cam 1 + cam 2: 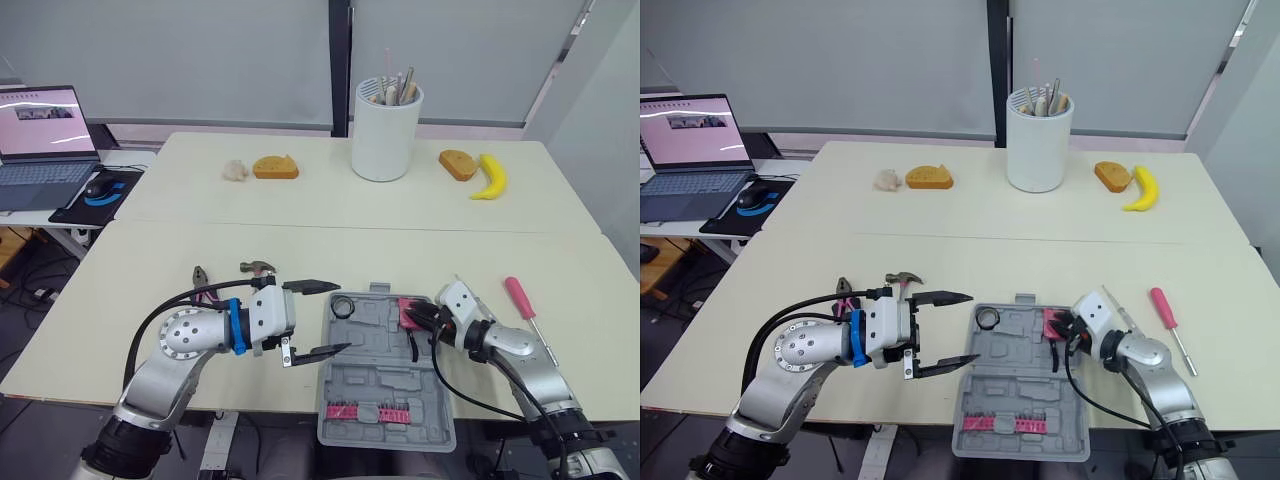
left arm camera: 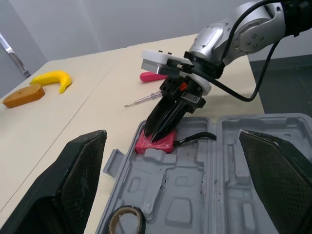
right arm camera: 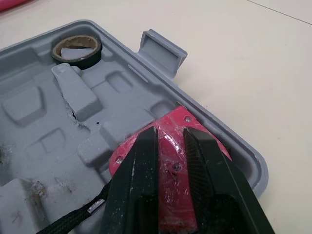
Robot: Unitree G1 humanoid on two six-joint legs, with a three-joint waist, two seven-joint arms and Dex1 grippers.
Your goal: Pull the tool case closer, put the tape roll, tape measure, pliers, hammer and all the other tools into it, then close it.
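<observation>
The grey tool case lies open at the table's front edge. A black tape roll sits in its far left pocket. A red tape measure lies in the far right corner, its black strap trailing inward. My right gripper is shut, its tips resting on top of the tape measure. My left gripper hangs wide open at the case's left edge, holding nothing. The hammer and pliers lie behind my left arm. A pink-handled screwdriver lies right of the case.
A pink bit rack fills the case's near edge. On the far table stand a white utensil cup, a banana, two bread pieces and a small pale lump. A laptop sits far left.
</observation>
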